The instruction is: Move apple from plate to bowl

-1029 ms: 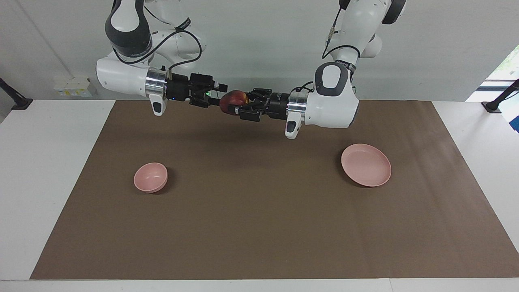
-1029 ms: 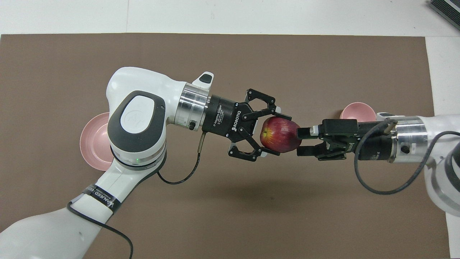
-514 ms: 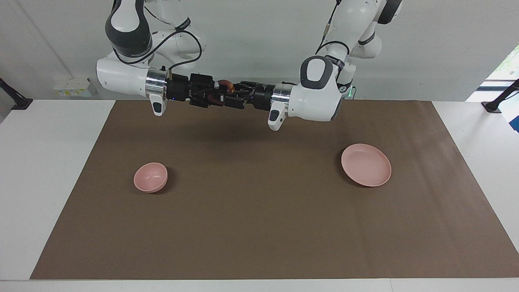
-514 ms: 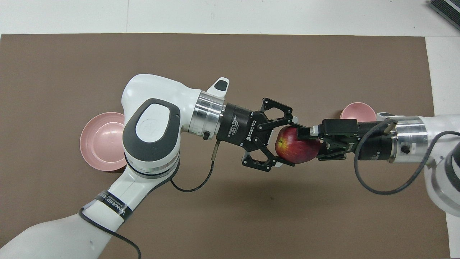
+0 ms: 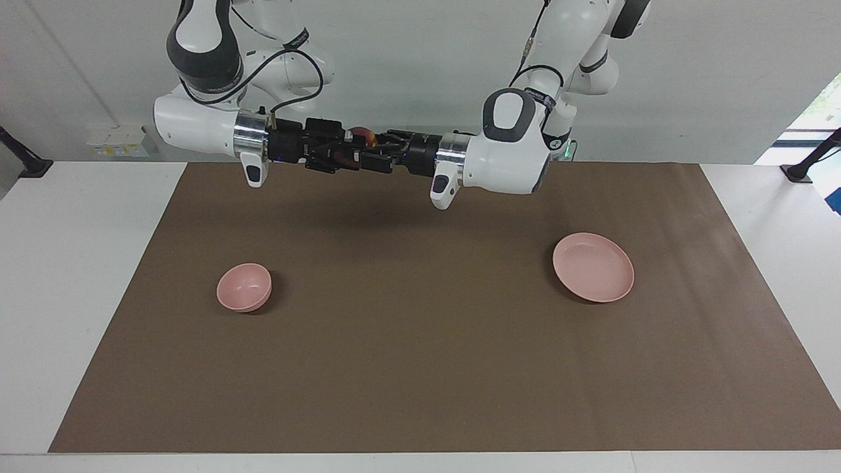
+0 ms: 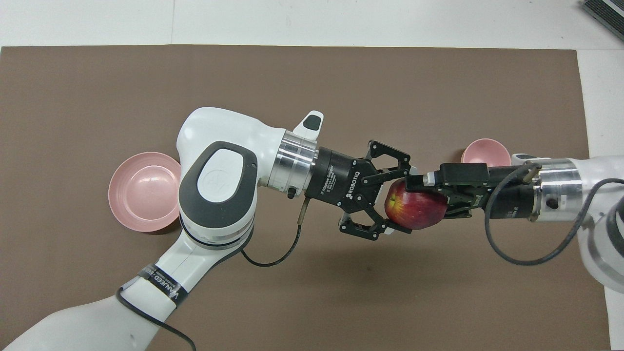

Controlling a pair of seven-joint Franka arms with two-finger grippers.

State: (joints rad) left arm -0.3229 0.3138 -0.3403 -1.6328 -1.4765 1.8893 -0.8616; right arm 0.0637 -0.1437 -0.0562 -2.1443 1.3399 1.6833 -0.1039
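– Red apple, up in the air between the two arms: who has it?

– The left gripper is clamped on it from the side. The right gripper meets it head-on from the opposite direction and reaches around the apple. Whether it has closed firmly I cannot tell.

– So how should the handover go?

– I would let the right gripper squeeze until the apple is plainly pinched, and only then let the left one go and draw straight back. The skin is smooth and round, so a grip off the middle could squirt it out.

– And then?

– The bowl sits below, toward the right arm's end, well apart from both grippers. The plate lies toward the left arm's end.

– What is underneath?

– A brown mat over a white worktop, with a plain white wall by the robots.
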